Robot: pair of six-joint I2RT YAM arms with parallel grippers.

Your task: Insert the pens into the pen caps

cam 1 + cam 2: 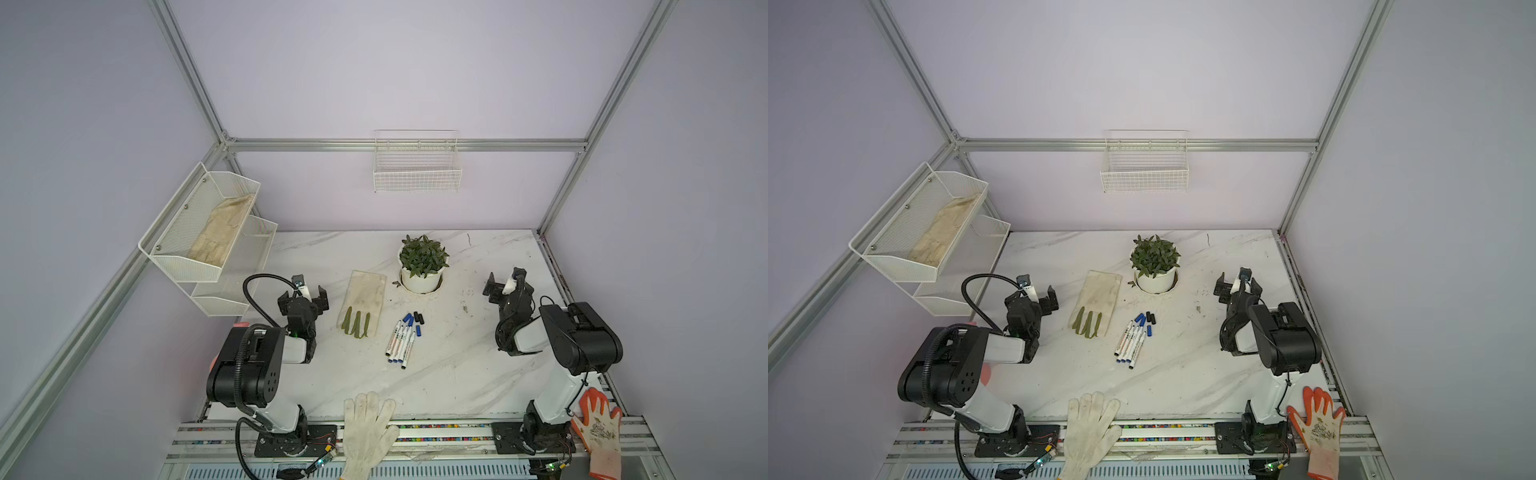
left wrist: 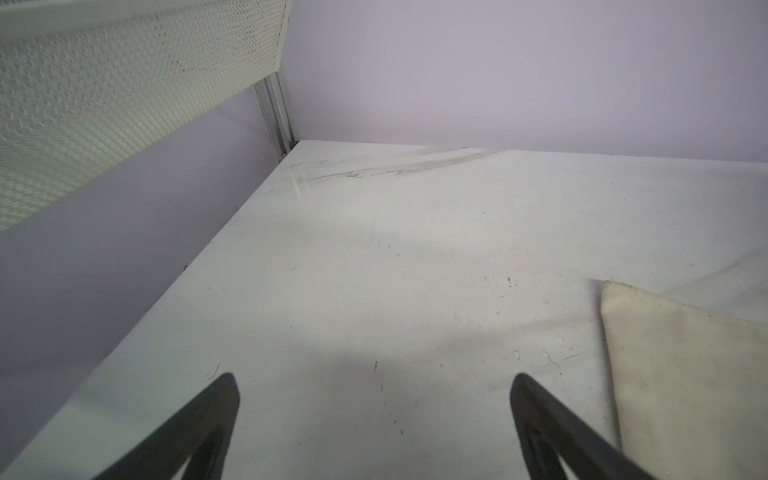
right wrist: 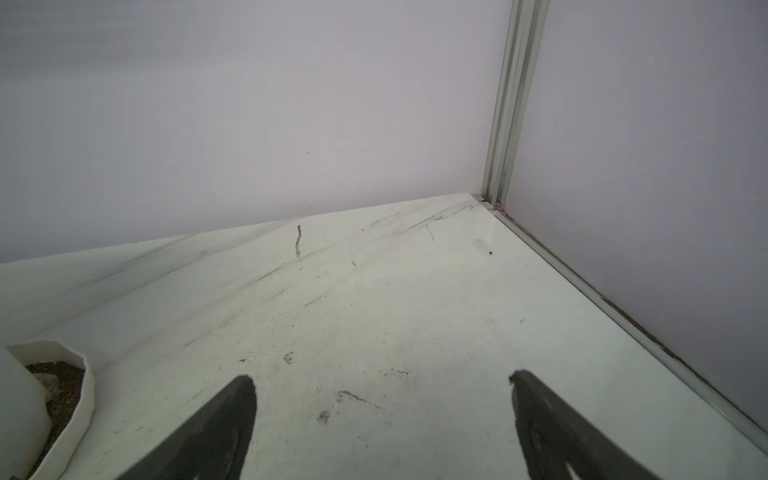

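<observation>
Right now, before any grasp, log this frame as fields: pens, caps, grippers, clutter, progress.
pens: side by side, mid-table
caps: three blue, two black, loose at the pens' far ends
left gripper: open, empty, over bare table
right gripper: open, empty, right of the pot
clutter: pouch with green strips, left of pens
progress: no pen capped

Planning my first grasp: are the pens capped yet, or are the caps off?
Uncapped. In both top views the pens lie bunched together, and the pen caps lie loose by their far ends, none fitted.
</observation>
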